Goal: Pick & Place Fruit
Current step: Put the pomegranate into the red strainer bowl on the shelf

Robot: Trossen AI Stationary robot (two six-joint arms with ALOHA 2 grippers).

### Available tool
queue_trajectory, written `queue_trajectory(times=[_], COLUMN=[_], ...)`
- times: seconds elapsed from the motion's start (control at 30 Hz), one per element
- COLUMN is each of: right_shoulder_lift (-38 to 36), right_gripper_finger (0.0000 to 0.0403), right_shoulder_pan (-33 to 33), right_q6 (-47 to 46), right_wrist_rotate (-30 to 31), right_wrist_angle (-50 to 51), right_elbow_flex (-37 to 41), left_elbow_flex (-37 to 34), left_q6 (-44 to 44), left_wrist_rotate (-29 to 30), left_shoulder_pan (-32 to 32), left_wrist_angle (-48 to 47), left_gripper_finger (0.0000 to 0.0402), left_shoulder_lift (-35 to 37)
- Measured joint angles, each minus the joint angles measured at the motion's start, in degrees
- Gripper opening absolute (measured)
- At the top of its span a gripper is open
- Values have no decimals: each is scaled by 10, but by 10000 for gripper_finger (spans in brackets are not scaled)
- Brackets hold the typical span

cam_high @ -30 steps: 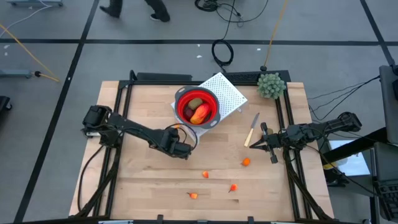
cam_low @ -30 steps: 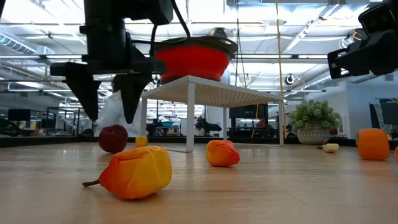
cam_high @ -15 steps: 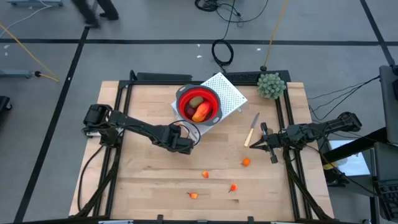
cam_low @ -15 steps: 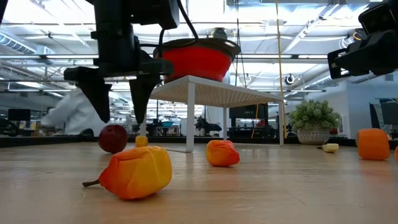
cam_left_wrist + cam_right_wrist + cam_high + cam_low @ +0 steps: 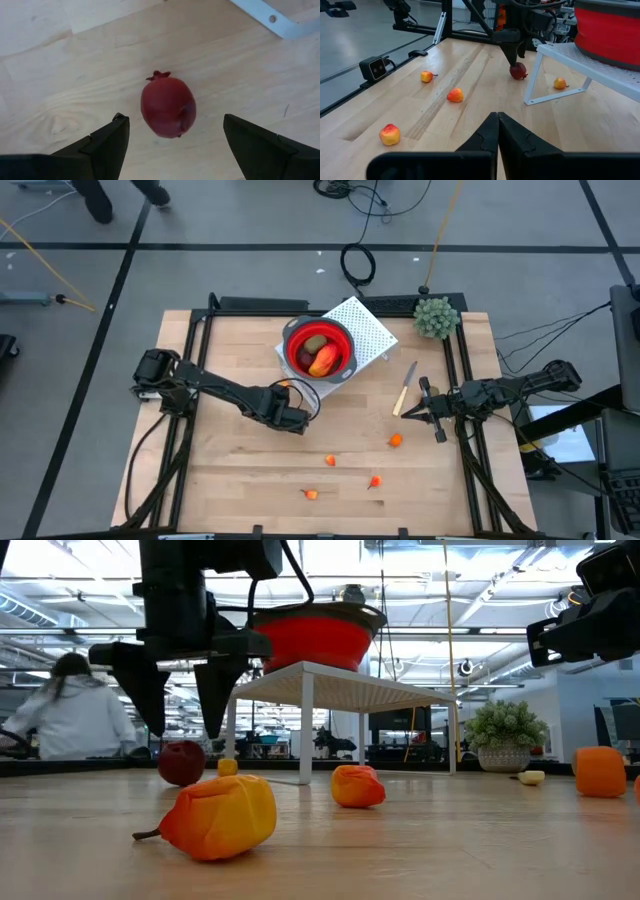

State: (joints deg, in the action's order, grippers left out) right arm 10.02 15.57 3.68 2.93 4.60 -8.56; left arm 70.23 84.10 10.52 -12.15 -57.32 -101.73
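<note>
A dark red ball fruit (image 5: 167, 106) rests on the wooden table (image 5: 230, 470), near a leg of the white rack (image 5: 368, 328). My left gripper (image 5: 173, 116) hangs open just above it, pointing down, one finger on either side and neither touching; the low view shows the same gripper (image 5: 180, 730) over the ball (image 5: 182, 762). The red bowl (image 5: 318, 350) on the rack holds a red-and-yellow piece (image 5: 322, 362) and a brown oval (image 5: 314, 344). Small orange fruits (image 5: 396, 440) (image 5: 331, 461) (image 5: 375, 480) lie on the near half of the table. My right gripper (image 5: 412, 416) waits shut at the right.
A pale-handled knife (image 5: 405, 388) lies right of the rack, close to my right gripper. A green bushy plant (image 5: 436, 317) stands at the far right corner. One more small orange fruit (image 5: 560, 83) lies under the rack. A person sits in the room behind (image 5: 70, 720).
</note>
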Motion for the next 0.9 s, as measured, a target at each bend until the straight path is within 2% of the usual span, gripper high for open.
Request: queue_trajectory(times=[0.23, 0.47, 0.9], right_shoulder_lift=[0, 0, 0], right_gripper_finger=[0, 0, 0], right_shoulder_pan=[0, 0, 0], right_q6=[0, 0, 0], right_wrist_rotate=[0, 0, 2], right_wrist_angle=[0, 0, 0], right_elbow_flex=[0, 0, 0], left_elbow_flex=[-8, -54, -64], left_q6=[-1, 16, -4], left_wrist_rotate=[20, -6, 18], left_shoulder_pan=[0, 0, 0], left_wrist_angle=[7, 44, 65], left_gripper_finger=[322, 321, 321], left_shoulder_lift=[0, -2, -1])
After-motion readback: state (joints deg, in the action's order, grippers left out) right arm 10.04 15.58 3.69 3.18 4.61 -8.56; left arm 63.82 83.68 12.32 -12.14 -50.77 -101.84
